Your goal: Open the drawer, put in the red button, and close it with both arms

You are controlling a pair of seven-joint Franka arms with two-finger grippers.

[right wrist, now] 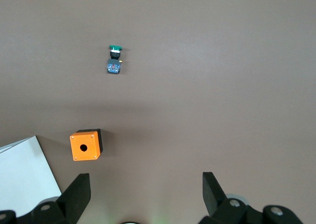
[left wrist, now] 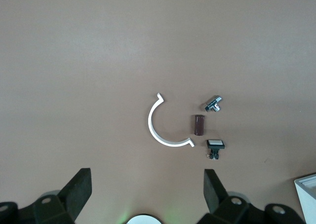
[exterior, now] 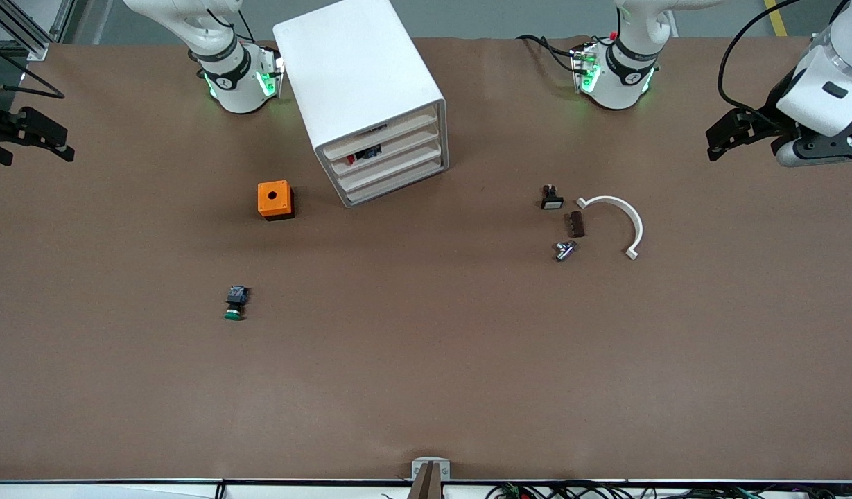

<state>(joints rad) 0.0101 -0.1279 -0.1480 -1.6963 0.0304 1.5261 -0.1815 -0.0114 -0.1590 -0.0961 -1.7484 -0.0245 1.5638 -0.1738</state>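
Observation:
The white cabinet stands near the robots' bases, with its four drawers pushed in. The red button lies inside an upper drawer and shows through the gap above that drawer's low front. My left gripper is open and empty, up in the air over the left arm's end of the table; its wrist view shows its spread fingers. My right gripper is open and empty over the right arm's end of the table; its wrist view shows its spread fingers.
An orange box with a round hole sits beside the cabinet. A green-capped button lies nearer the camera. Toward the left arm's end lie a white curved piece, a brown block, a metal fitting and a white-capped button.

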